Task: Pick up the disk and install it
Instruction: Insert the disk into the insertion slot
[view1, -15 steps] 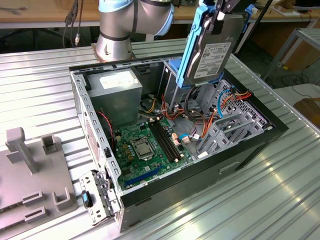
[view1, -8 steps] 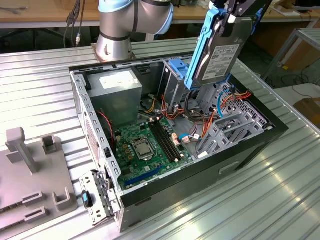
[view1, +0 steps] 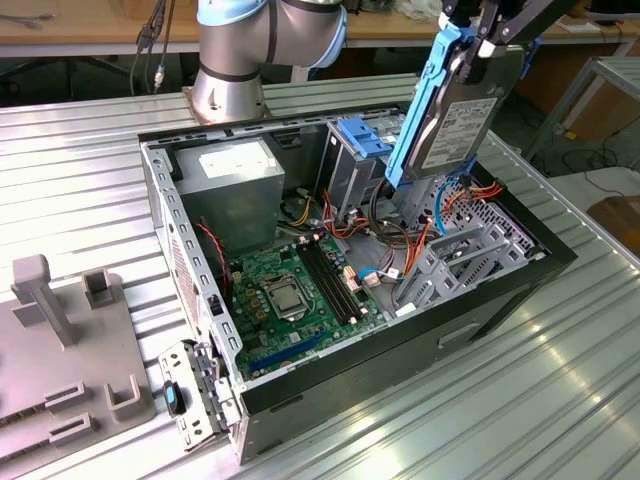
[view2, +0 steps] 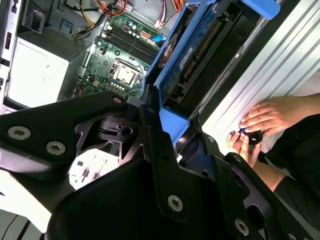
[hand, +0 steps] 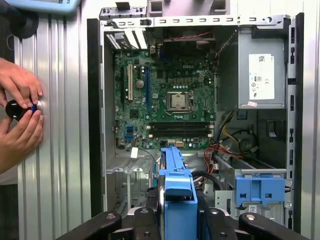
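Note:
The disk (view1: 462, 118), a grey metal drive in a bright blue carrier frame, hangs tilted on edge above the far right end of the open computer case (view1: 400, 335). My gripper (view1: 478, 45) is shut on the disk's upper end, black fingers on either side of the blue frame. In the first wrist view the disk's blue edge (hand: 176, 197) sits between the black fingers (hand: 148, 217) and points down into the case. In the second wrist view the disk (view2: 186, 52) runs away from the gripper (view2: 167, 112) over the case's edge.
Inside the case lie a green motherboard (view1: 290, 290), a grey power supply (view1: 235, 185), red and orange cables, a grey drive cage (view1: 470, 250) and a light-blue bracket (hand: 260, 187). A person's hands (hand: 20, 117) hold a small black object on the ribbed table. A grey fixture (view1: 60, 340) stands at the exterior view's left.

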